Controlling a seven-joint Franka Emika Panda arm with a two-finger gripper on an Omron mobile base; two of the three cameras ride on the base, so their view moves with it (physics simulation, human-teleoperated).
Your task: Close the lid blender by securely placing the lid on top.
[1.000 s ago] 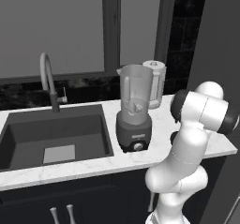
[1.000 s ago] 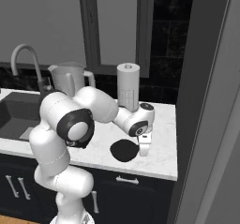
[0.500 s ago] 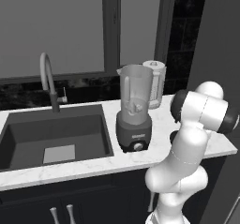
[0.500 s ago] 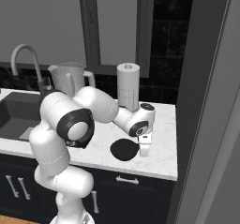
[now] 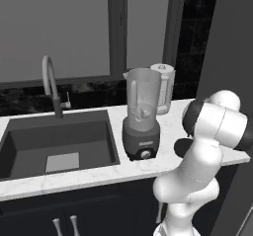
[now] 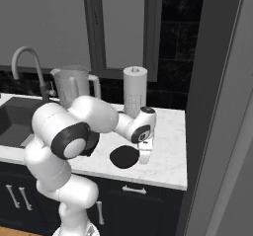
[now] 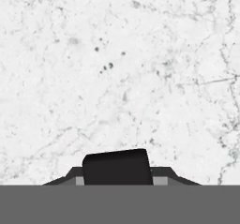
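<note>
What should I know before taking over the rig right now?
Gripper: down at the marble counter, holding the lid.
Lid: held in the gripper, right of the blender.
Blender: near the sink, mouth open, with a paper towel roll behind.
Done: nothing on the jar yet.
Left: carry the lid over, seat it on the blender.

We see the gripper (image 6: 144, 160) pointing straight down at the white marble counter (image 6: 170, 153), holding the black lid (image 6: 124, 156). The blender (image 6: 73, 86) stands uncovered by the faucet (image 6: 28, 67), a paper towel roll behind.
</note>
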